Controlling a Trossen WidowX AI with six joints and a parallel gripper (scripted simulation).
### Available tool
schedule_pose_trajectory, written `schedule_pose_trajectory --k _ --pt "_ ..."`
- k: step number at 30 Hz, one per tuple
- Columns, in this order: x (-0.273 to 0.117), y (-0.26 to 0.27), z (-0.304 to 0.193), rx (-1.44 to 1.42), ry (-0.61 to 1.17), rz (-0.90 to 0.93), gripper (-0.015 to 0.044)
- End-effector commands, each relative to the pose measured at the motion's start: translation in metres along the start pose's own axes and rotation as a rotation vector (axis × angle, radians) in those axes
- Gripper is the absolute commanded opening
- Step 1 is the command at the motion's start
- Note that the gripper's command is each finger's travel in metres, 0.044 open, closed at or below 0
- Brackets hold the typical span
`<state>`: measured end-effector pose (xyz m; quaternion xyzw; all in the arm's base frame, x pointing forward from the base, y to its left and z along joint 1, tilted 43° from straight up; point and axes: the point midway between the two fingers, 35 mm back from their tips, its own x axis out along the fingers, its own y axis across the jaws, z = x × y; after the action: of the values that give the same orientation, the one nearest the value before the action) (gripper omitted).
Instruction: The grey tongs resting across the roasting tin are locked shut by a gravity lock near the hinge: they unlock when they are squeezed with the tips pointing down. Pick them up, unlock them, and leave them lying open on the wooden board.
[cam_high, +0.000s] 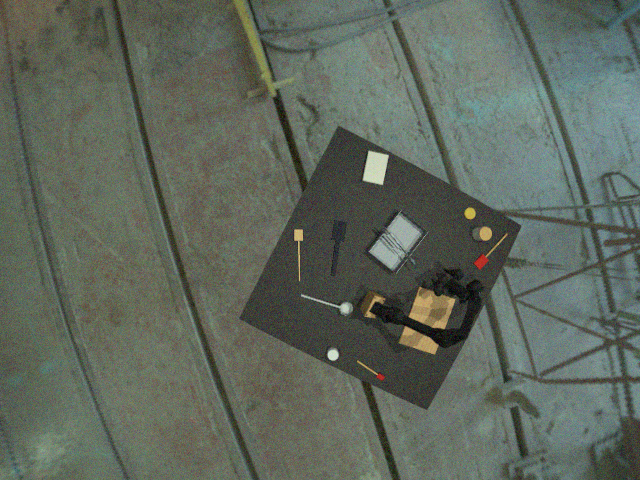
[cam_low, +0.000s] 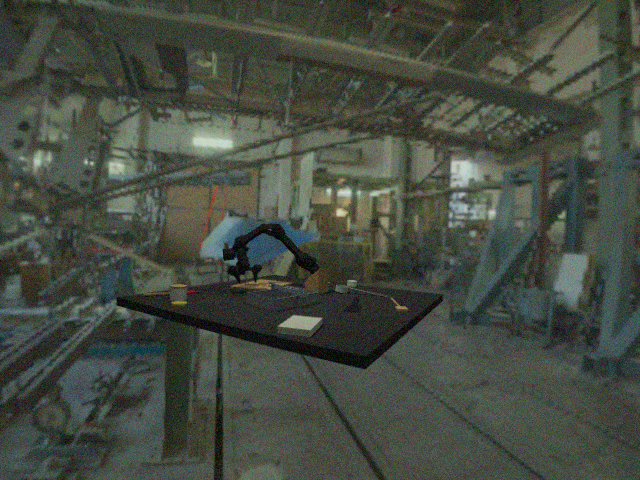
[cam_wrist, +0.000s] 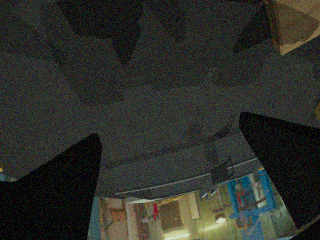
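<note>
The grey tongs (cam_high: 412, 261) lie across the roasting tin (cam_high: 408, 229), their arms crossing its middle and one end sticking out past the rim. Whether they are locked is too small to see. The wooden board (cam_high: 423, 306) (cam_low: 253, 285) lies flat beside the tin, partly under the arm and its shadow. My gripper (cam_high: 439, 279) (cam_low: 246, 279) (cam_wrist: 172, 130) is open and empty, low over the board's tin-side end and apart from the tongs. The wrist view shows dark table between the fingers and thin, dim outlines farther off that I cannot name surely.
A wooden block (cam_high: 368, 304) (cam_low: 316, 281) stands by the arm's base. A dark spatula (cam_high: 337, 241), a ladle (cam_high: 345, 308), a cream slab (cam_high: 375, 167) (cam_low: 300, 325), a tan-topped cup (cam_high: 484, 233) (cam_low: 178, 293) and a red-headed tool (cam_high: 481, 261) lie around the tin and board.
</note>
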<state>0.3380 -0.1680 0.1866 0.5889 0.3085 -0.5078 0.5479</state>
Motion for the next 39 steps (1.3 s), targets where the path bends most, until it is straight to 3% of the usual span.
schedule_pose_trajectory --k 1,9,15,20,39 --pt "0.03 0.007 -0.061 -0.025 -0.042 -0.067 0.044" --pt "0.058 -0.014 -0.168 -0.123 -0.095 -0.134 0.044" --pt "0.098 -0.048 -0.223 -0.104 -0.323 -0.155 0.044" --pt "0.124 -0.083 -0.268 -0.117 -0.519 -0.055 0.044" --pt "0.131 -0.097 -0.279 -0.121 -0.545 -0.031 0.044"
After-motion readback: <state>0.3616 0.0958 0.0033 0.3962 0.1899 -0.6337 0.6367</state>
